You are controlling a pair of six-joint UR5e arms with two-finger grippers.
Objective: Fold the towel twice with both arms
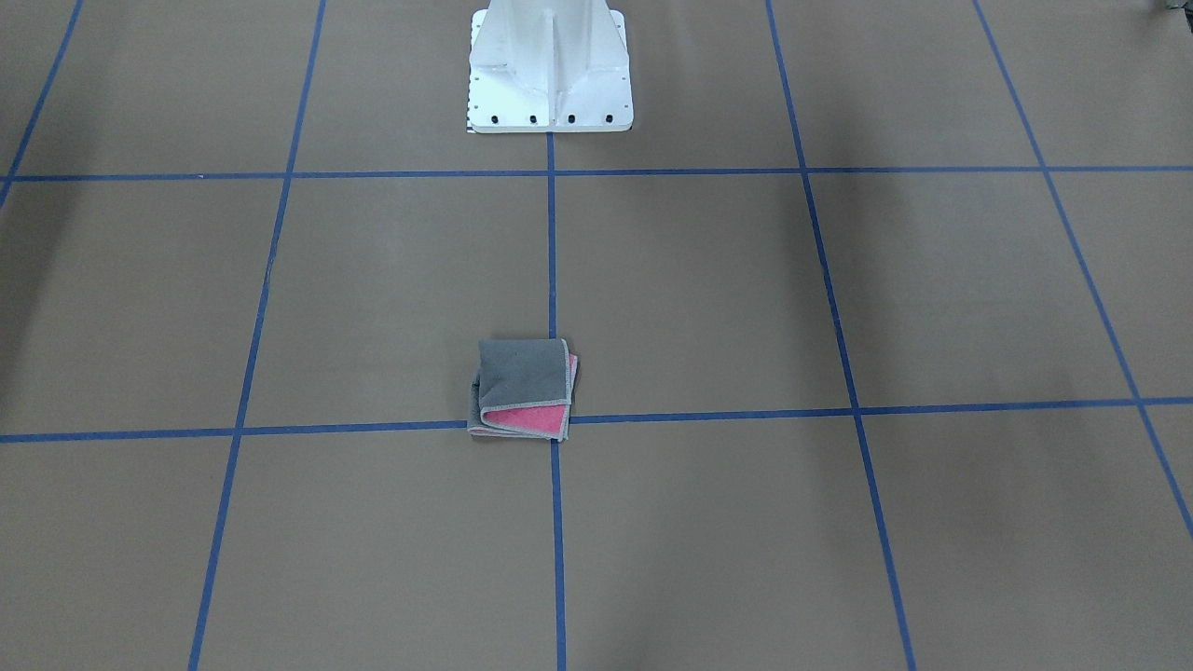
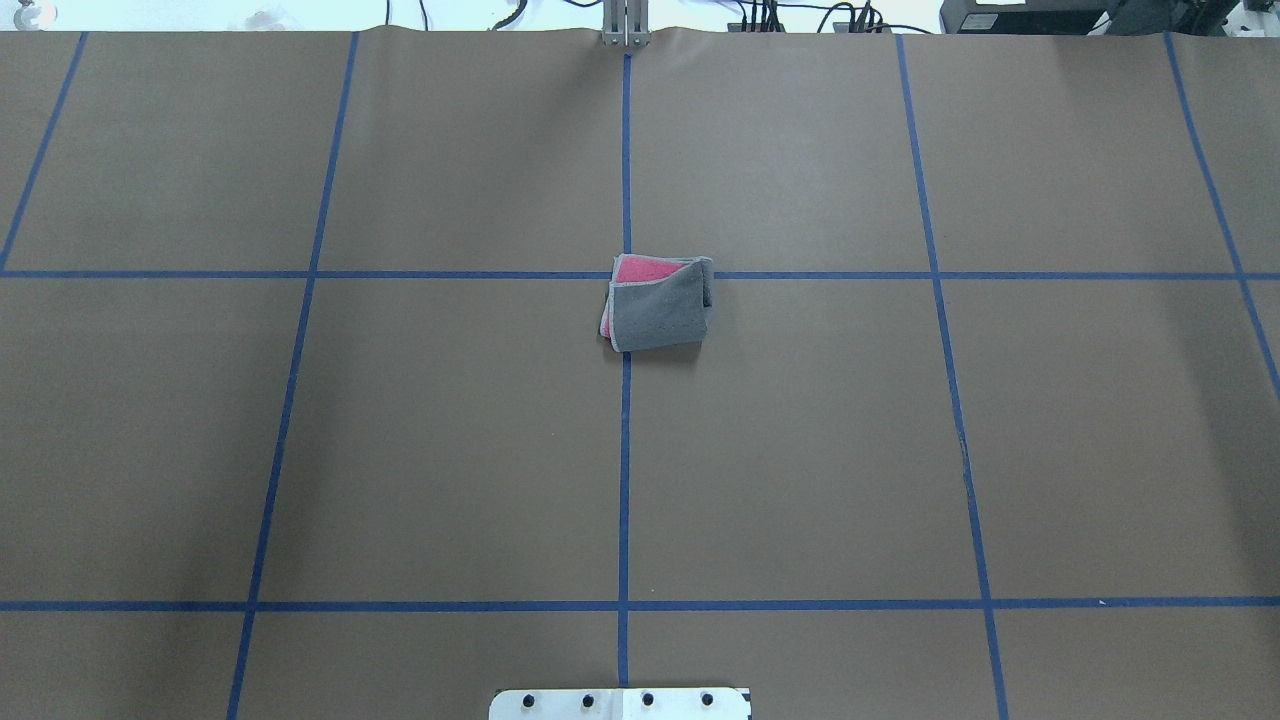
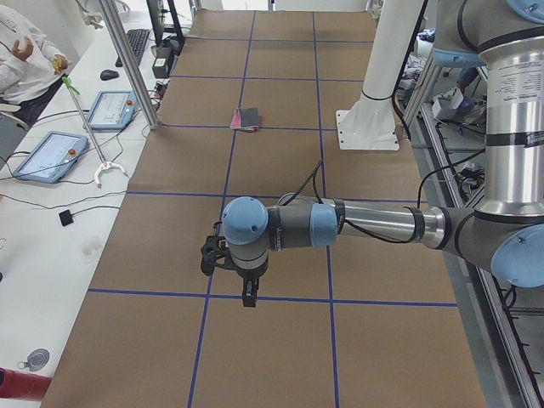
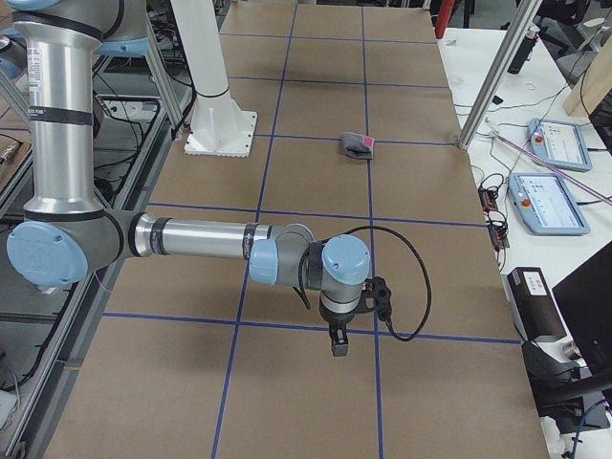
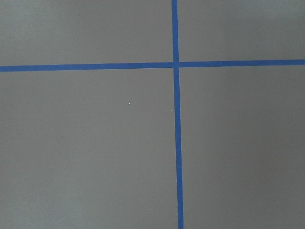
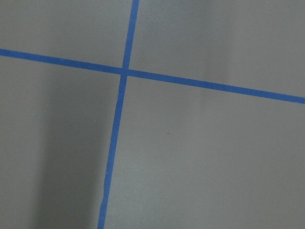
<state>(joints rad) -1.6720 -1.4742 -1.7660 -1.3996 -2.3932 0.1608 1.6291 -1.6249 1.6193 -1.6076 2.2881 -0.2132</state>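
The towel [image 2: 657, 303] lies folded into a small square at the table's middle, grey face up with a pink strip showing at its far edge. It also shows in the front-facing view [image 1: 522, 389], the left view [image 3: 246, 119] and the right view [image 4: 359, 145]. My left gripper [image 3: 249, 297] hangs over the table's left end, far from the towel. My right gripper [image 4: 337, 344] hangs over the right end, far from the towel too. Both show only in side views, so I cannot tell if they are open or shut. Neither holds the towel.
The white pedestal base [image 1: 550, 70] stands at the robot's side of the brown table [image 2: 450, 450], which is marked with blue tape lines. Tablets [image 3: 47, 157] and cables lie on a white bench beyond the far edge. A seated person [image 3: 25, 51] is there. The wrist views show bare table.
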